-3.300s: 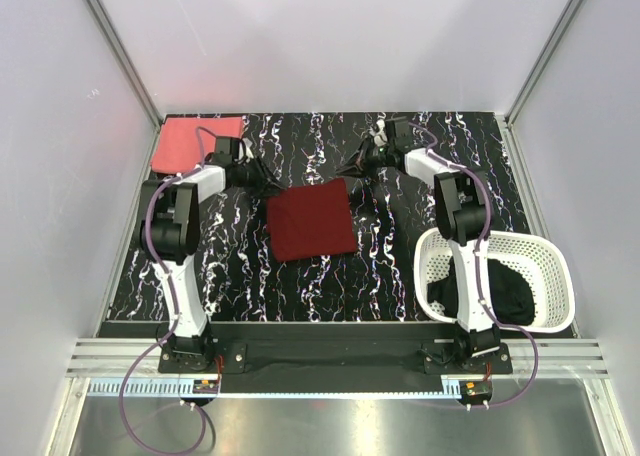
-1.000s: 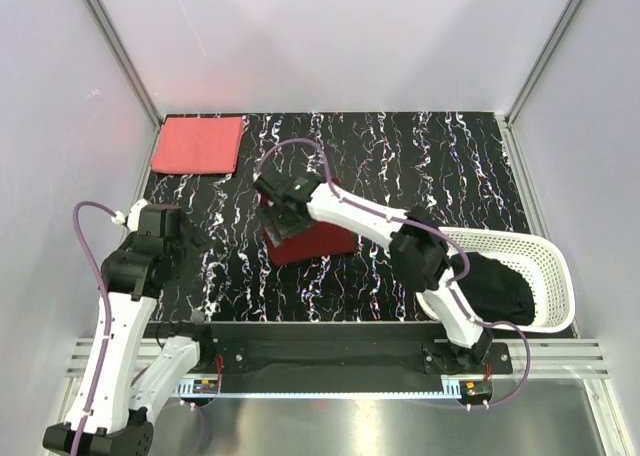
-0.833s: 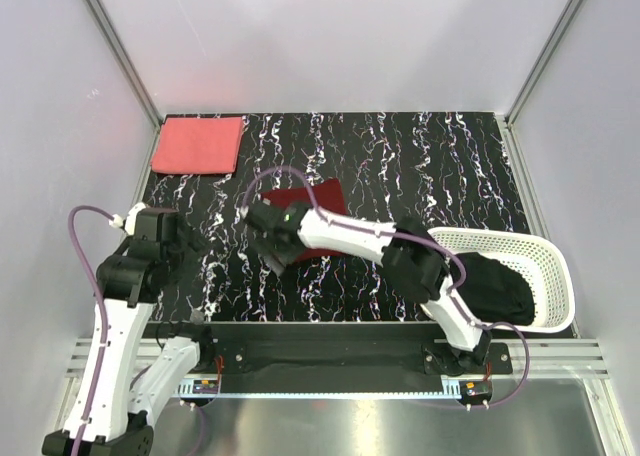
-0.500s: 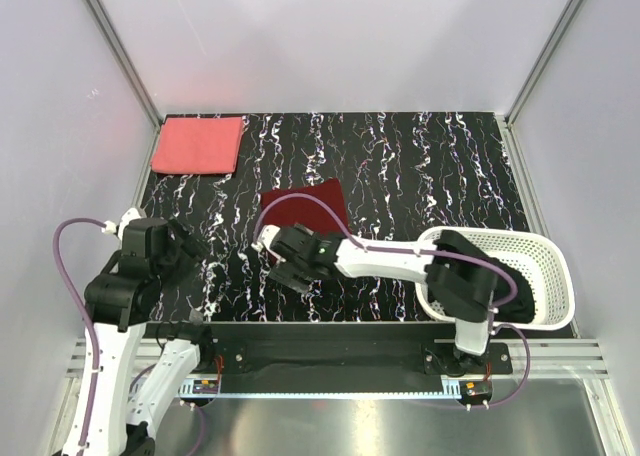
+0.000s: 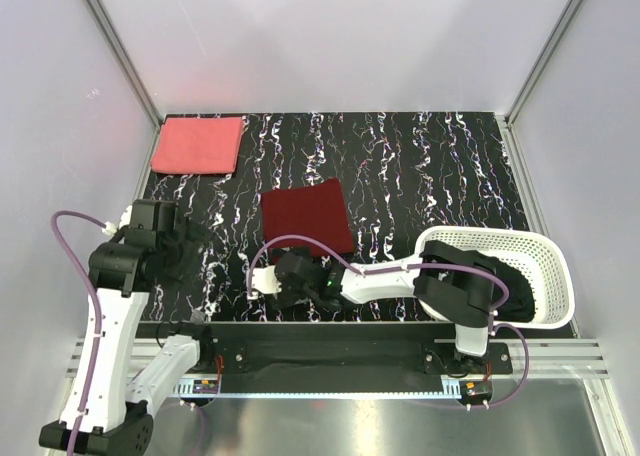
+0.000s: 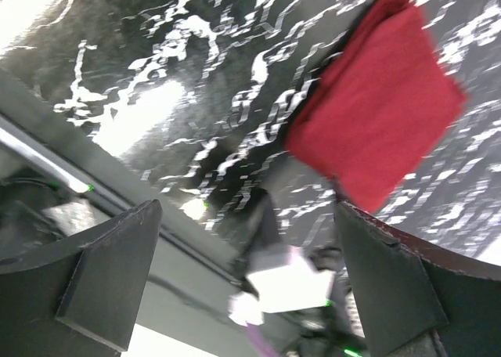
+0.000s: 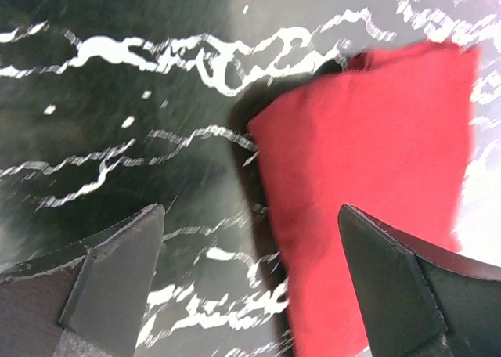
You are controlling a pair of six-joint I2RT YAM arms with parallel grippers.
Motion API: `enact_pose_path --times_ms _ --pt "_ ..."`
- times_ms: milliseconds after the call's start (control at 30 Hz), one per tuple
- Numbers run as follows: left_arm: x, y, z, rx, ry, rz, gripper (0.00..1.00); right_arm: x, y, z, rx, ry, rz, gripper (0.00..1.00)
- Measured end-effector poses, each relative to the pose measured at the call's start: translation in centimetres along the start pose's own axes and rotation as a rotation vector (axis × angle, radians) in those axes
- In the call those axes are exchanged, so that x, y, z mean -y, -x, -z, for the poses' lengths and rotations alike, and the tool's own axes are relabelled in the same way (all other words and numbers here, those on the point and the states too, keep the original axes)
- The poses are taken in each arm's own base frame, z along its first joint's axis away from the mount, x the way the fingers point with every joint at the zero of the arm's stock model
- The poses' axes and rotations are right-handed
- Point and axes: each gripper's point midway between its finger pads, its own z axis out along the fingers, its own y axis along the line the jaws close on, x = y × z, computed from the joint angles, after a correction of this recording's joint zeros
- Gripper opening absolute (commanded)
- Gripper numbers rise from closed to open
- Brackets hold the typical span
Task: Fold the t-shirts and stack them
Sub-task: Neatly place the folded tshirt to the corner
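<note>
A dark maroon t-shirt (image 5: pixel 307 219) lies folded in a square mid-table, also seen in the left wrist view (image 6: pixel 376 130) and the right wrist view (image 7: pixel 368 177). A coral pink t-shirt (image 5: pixel 198 144) lies folded at the far left corner. A black t-shirt (image 5: pixel 512 288) sits bunched in the basket, partly hidden by the right arm. My right gripper (image 5: pixel 262 279) (image 7: pixel 250 212) hovers low near the table's front edge, just in front of the maroon shirt, open and empty. My left gripper (image 5: pixel 188 248) (image 6: pixel 245 208) hangs raised to the shirt's left, open and empty.
A white lattice basket (image 5: pixel 562 276) stands at the near right. The right arm's white link (image 5: pixel 385 276) stretches along the front of the table. Grey walls and metal posts close in the black marbled table (image 5: pixel 420 166).
The right arm has swept from over the maroon shirt back toward the front edge, its jaws widening. The left arm has lifted and pulled back to the left. The maroon shirt lies uncovered.
</note>
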Motion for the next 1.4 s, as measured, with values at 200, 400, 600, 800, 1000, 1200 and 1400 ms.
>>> enact_pose_path --times_ms 200,400,600,800,1000,1200,1400 --pt "2.0 1.3 2.1 0.037 -0.074 0.103 0.99 0.9 1.2 -1.5 0.056 -0.052 0.115 0.97" --pt "2.3 1.4 2.2 0.033 -0.072 0.158 0.99 1.6 2.2 -3.0 0.092 -0.104 0.164 0.89" --pt "2.5 1.6 1.7 0.029 -0.043 0.170 0.99 2.2 3.1 -4.8 0.104 -0.152 0.165 0.77" --pt "3.1 2.2 0.6 0.023 0.012 0.164 0.99 1.9 2.4 -5.2 0.083 -0.127 0.145 0.43" --pt "2.7 2.7 -1.7 -0.004 0.121 0.145 0.99 2.4 1.0 -5.7 0.048 -0.095 0.098 0.13" --pt "2.0 3.3 -3.2 -0.050 0.138 0.113 0.99 3.1 0.7 -5.5 0.040 -0.062 0.029 0.00" --pt "3.9 1.5 -9.3 -0.255 0.078 0.032 0.99 3.1 1.2 -3.4 0.046 0.014 -0.054 0.00"
